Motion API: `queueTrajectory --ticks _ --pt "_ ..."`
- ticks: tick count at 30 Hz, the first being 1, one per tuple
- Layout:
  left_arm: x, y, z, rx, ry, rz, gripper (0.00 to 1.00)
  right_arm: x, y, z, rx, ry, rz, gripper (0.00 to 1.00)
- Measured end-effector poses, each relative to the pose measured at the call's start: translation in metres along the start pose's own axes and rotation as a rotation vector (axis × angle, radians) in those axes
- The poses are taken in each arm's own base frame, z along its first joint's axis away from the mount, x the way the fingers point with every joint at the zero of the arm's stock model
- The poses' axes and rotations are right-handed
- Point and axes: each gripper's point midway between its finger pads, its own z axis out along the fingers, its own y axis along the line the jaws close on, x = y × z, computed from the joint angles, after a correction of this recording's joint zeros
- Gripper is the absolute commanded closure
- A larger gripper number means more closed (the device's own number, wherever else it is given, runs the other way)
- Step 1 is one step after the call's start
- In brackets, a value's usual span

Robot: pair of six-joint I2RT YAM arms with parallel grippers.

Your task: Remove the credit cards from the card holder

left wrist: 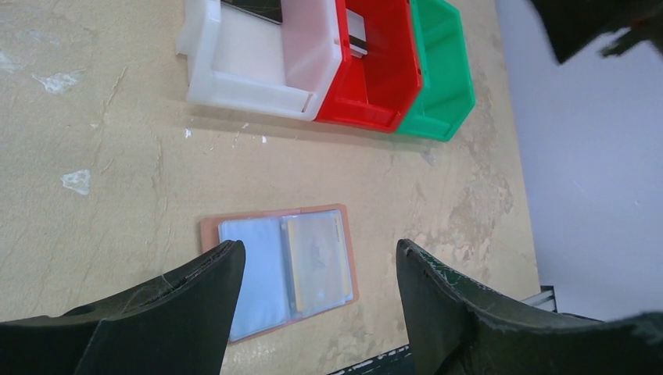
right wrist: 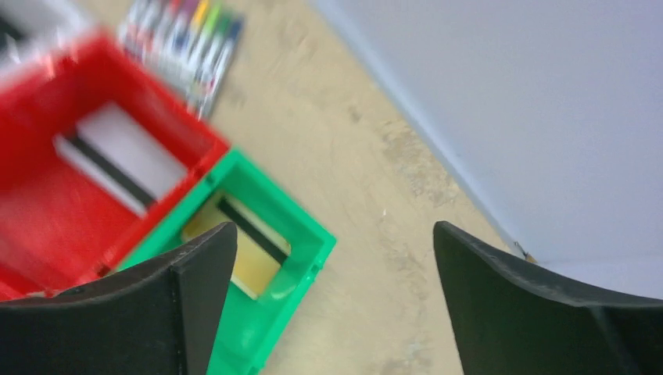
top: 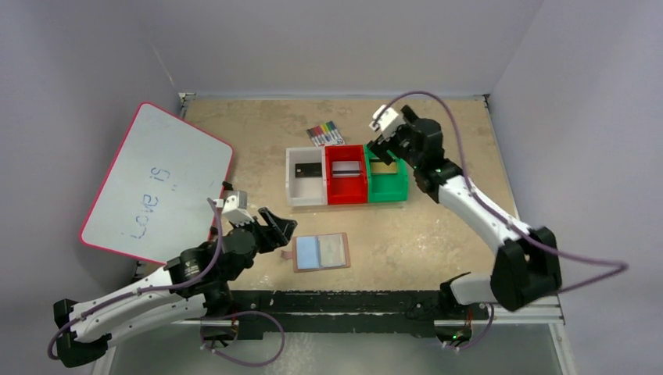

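Tan-brown and opened flat, the card holder (top: 321, 252) is lying on the table (top: 438, 226) toward 6 o'clock, close to the near edge, with both clear pockets facing up. The pocket on its 9 o'clock side is looking light blue, while the one on its 3 o'clock side is showing a paler, yellowish tint; whether a card is sitting inside it cannot be told. The left gripper (top: 277, 230) is hovering just at the holder's 9 o'clock side, its jaws standing wide apart and gripping nothing. At 12 o'clock from the holder three bins are sitting in a touching row: a white bin (top: 306, 201) holding a black card (top: 307, 169), a red bin (top: 346, 197) holding a silver card (top: 345, 166) with a dark stripe, and a green bin (top: 388, 193) holding a gold card (top: 381, 166) with a dark stripe. The right gripper (top: 383, 144) is hanging above the green bin, at about 1 o'clock from the holder, its fingers spread open and empty. A pack of coloured markers (top: 324, 133) is lying just beyond the bins at 12 o'clock, and a red-rimmed whiteboard (top: 156, 183) is leaning at 9 o'clock.
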Motion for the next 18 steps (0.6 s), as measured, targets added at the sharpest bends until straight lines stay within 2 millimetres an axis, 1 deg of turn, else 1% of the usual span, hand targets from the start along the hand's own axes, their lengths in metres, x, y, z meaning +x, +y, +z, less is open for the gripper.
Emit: queueTrajectory --ticks 1,2,3,4,6,7,10,13,15,16,18 --pt "0.001 0.001 0.001 -0.006 0.002 0.005 0.3 -0.014 -0.012 -0.014 0.064 -0.05 0.09 0.0" --pt "0.002 0.002 0.002 -0.012 0.004 0.009 0.3 -0.031 -0.025 -0.035 0.138 -0.123 0.227 0.0" --pt "0.003 0.003 0.003 -0.019 0.005 0.013 0.3 -0.035 -0.028 -0.041 0.152 -0.141 0.26 0.0" --pt "0.004 0.004 0.004 -0.027 0.006 0.018 0.3 -0.044 -0.031 -0.054 0.171 -0.189 0.354 0.0" --pt "0.006 0.008 0.006 -0.045 0.01 0.03 0.3 -0.054 -0.028 -0.073 0.165 -0.255 0.516 0.0" --pt "0.007 0.009 0.006 -0.055 0.012 0.034 0.3 -0.057 -0.024 -0.079 0.15 -0.275 0.589 0.0" --pt "0.008 0.013 0.008 -0.082 0.013 0.036 0.3 -0.054 -0.002 -0.087 0.079 -0.275 0.775 0.0" --pt "0.01 0.018 0.009 -0.111 0.015 0.032 0.3 -0.032 0.029 -0.091 0.028 -0.195 0.972 0.0" --pt "0.012 0.023 0.01 -0.134 0.016 0.029 0.3 -0.012 0.057 -0.095 -0.02 -0.118 1.099 0.0" --pt "0.012 0.025 0.009 -0.142 0.017 0.025 0.29 -0.005 0.068 -0.096 -0.039 -0.091 1.139 0.0" --pt "0.012 0.027 0.009 -0.151 0.015 0.014 0.28 0.005 0.095 -0.1 -0.111 -0.054 1.229 0.01"
